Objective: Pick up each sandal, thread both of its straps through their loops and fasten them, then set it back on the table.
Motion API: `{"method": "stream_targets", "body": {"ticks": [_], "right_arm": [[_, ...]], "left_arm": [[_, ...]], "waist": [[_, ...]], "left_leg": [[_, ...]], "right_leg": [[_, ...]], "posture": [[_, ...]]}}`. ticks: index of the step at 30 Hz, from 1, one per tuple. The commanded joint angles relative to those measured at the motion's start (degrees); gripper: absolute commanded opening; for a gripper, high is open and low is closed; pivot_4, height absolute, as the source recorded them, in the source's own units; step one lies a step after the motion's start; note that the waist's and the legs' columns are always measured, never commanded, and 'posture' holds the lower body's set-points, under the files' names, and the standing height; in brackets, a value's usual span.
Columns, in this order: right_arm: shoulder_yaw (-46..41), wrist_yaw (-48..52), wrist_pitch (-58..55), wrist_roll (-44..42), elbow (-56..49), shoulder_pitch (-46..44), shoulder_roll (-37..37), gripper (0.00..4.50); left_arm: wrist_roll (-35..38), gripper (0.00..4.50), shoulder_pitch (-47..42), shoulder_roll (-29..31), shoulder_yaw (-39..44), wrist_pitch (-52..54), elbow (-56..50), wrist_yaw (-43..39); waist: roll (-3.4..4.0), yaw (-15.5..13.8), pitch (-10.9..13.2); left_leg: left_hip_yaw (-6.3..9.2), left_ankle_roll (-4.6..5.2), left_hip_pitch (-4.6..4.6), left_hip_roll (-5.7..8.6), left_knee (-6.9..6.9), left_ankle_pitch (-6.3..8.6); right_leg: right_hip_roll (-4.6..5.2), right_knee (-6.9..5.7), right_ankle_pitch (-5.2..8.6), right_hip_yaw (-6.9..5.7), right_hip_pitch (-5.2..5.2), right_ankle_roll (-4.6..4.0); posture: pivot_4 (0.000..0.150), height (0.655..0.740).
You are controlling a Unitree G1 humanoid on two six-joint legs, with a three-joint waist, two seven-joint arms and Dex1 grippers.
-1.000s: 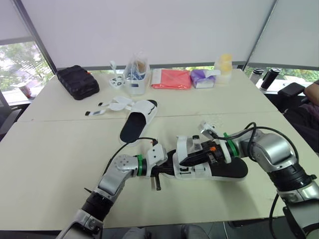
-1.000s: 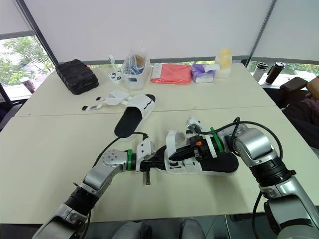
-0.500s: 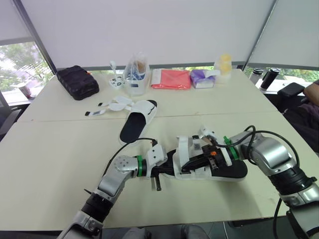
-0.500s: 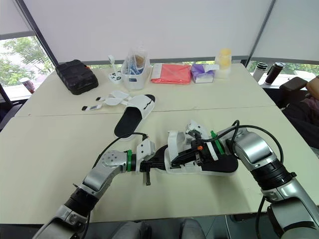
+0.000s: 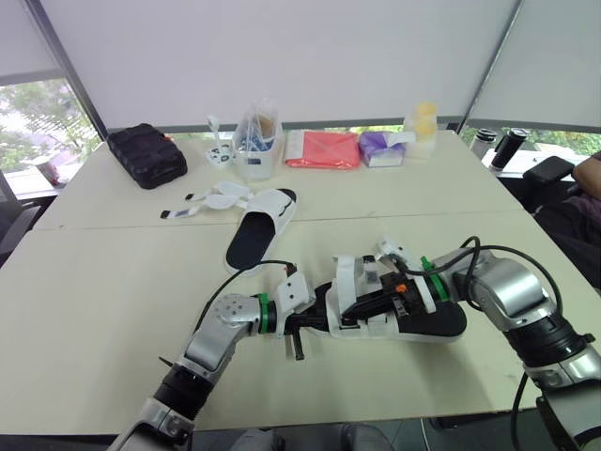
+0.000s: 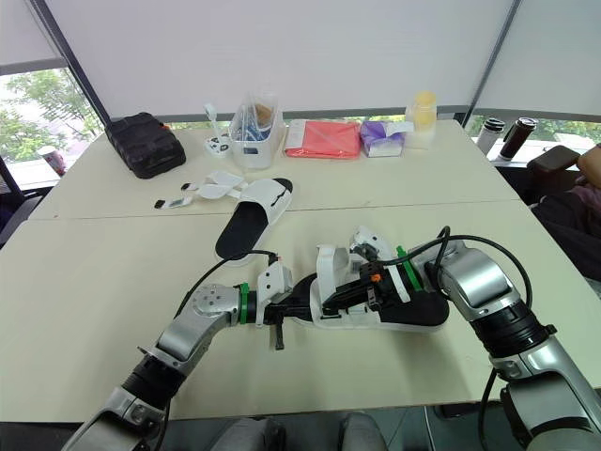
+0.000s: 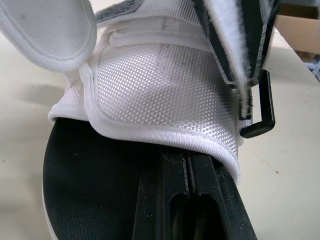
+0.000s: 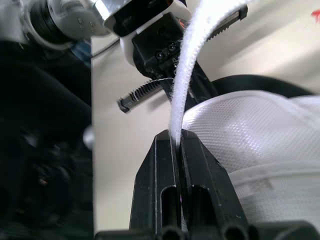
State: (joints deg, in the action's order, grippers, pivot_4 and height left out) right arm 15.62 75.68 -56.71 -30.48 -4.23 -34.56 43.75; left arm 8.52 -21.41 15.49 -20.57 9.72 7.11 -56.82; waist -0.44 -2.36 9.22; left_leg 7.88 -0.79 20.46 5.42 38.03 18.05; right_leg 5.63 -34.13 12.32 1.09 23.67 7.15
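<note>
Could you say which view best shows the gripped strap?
Right wrist view: the strap is close up, pinched in the right gripper. The eye views show it small; the left wrist view, its fuzzy edge.

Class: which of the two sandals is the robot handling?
The nearer sandal: the left gripper is at its toe end and the right gripper pinches its white strap. The farther sandal lies untouched.

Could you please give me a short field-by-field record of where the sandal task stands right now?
Near sandal: resting on the table, between both hands
Right hand: shut on this sandal's white strap, holding it up above the upper
Left hand: shut, reaching over the black insole from the toe end, under the white upper
Far sandal: lying on the table, its straps spread open beside it
</note>
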Motion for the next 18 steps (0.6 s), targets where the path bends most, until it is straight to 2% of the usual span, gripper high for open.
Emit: {"method": "stream_targets", "body": {"ticks": [1,3,4,6,9,18], "right_arm": [[-1.5,-0.52,-2.78,-2.36,-1.32,-0.19,0.07,0.08],[-2.02,-0.92,-2.06,-2.45,-1.83,0.79,0.17,0.08],[-2.23,-1.16,-1.92,-2.59,-2.08,1.21,0.27,0.3],[-2.9,-2.14,-2.22,-3.05,-2.58,1.67,0.17,0.87],[-7.08,-6.01,-5.48,-6.1,-3.52,1.65,-1.77,2.25],[-20.62,-20.74,-19.1,-18.17,-14.89,10.22,-8.14,2.25]], "left_arm": [[-1.53,0.0,0.94,0.29,-0.75,1.96,2.93,1.33],[-1.52,0.0,0.89,0.24,-0.75,1.97,3.0,1.37],[-1.5,0.0,0.89,0.22,-0.73,2.0,3.0,1.38],[-1.49,0.0,0.89,0.25,-0.71,2.02,2.98,1.38],[-1.59,0.0,0.88,0.35,-0.67,1.98,2.9,1.45],[-1.43,0.0,1.5,0.43,-0.53,2.29,2.28,2.01]], "waist": [[0.0,-0.01,0.0],[0.0,-0.02,0.0],[0.0,-0.02,0.0],[0.0,0.01,0.0],[0.0,0.04,0.0],[0.01,-0.06,0.0]], "left_leg": [[0.0,0.0,0.01,0.0,0.0,0.0],[0.0,0.0,0.01,0.0,0.0,0.0],[0.0,0.0,0.01,0.0,0.0,0.0],[0.0,0.0,0.01,0.0,0.0,0.0],[-0.01,0.0,0.0,0.0,0.0,0.0],[0.03,0.0,0.07,0.0,-0.03,0.0]], "right_leg": [[0.0,0.0,0.0,0.0,0.0,0.0],[0.0,0.0,0.0,0.0,0.01,0.0],[0.0,0.0,0.0,-0.01,0.01,0.0],[0.0,0.01,0.0,-0.01,0.0,0.01],[0.0,0.0,0.0,-0.01,0.0,0.01],[0.01,0.01,0.0,0.0,0.06,0.0]], "posture": [[0.15,0.74],[0.15,0.74],[0.15,0.74],[0.15,0.74],[0.15,0.74],[0.15,0.74]]}}
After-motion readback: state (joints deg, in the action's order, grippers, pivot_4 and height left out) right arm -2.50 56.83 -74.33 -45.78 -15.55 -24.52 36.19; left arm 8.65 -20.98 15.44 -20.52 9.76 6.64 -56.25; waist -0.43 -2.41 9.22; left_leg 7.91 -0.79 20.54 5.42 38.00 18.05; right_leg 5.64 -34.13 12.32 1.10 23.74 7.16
